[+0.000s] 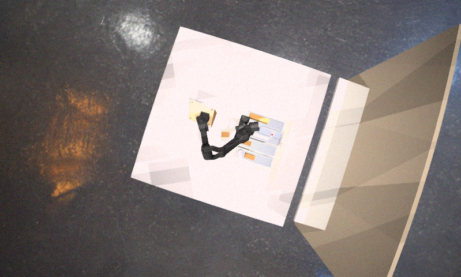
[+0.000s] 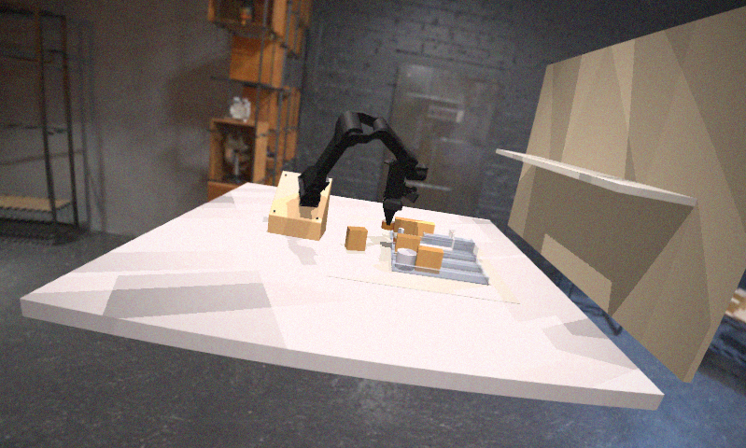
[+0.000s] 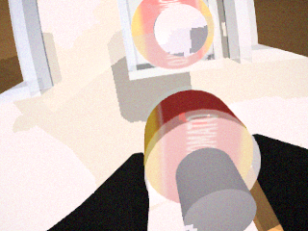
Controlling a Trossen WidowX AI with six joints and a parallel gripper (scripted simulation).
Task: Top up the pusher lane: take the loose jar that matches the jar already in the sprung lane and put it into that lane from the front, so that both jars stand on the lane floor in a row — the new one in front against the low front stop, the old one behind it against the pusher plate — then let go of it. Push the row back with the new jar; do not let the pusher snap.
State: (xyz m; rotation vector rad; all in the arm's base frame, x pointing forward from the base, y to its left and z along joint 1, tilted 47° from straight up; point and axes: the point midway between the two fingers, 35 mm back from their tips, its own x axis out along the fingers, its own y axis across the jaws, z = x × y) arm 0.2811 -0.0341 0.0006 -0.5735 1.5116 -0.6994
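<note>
Shelf work, wrist view: what do we have across the lower frame?

— Dark finger at lower left, the other at right, and our gripper (image 2: 387, 222) (image 3: 198, 153) pinching the tomato-labelled jar (image 2: 387, 226) (image 3: 168, 144) between them. Lane jar (image 3: 141, 36), same label, upper centre behind the low front stop (image 3: 161, 72). Ours is outside, short of the stop.

— How should we take it in?

— We'd square it to the lane, keep its foot above the stop, then meet the lane jar low and press back slowly, grip firm. Once there's room, we lower to the lane floor, ease forward to the stop and open gently, so the pusher can't snap. Tilting or catching the stop is our worry.

— Surface and room, exterior view?

— Metal rack (image 2: 44, 110) far left; wooden shelving (image 2: 279, 55) upper left of centre; grey brick wall behind. Pale tabletop (image 1: 225, 62) (image 2: 365, 316) with angular shadows spans the middle, over a dark floor (image 1: 88, 233) (image 2: 171, 399). Tan panel (image 1: 387, 137) (image 2: 593, 116) upper right.
</note>
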